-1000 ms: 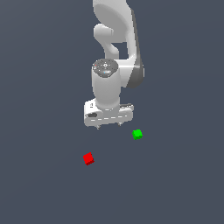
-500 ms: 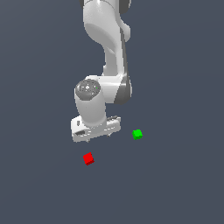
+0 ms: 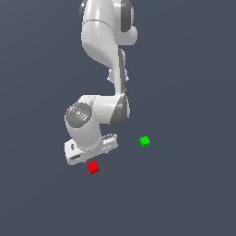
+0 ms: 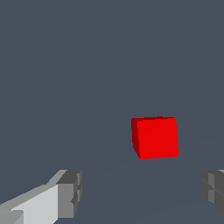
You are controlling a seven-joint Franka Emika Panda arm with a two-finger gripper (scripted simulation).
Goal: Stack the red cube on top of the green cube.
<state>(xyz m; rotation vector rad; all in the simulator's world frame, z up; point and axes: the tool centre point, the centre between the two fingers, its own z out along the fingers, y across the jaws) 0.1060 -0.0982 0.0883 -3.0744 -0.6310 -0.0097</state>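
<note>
Hovering low over grey floor [image 3: 193, 193], gripper [image 4: 140, 192] with fingers spread wide, nothing between them. Grey fingertip pads [image 4: 70, 192] visible at both sides in wrist view. Red cube [image 4: 155, 137] on floor just ahead of gap between fingers, closer to one pad than other, not touched. In exterior view, gripper [image 3: 92, 154] directly above and just beside red cube [image 3: 93, 167]. Green cube [image 3: 144, 141] well apart from gripper, toward exterior view's right, alone on floor.

Plain dark grey-blue floor [image 3: 193, 198]
</note>
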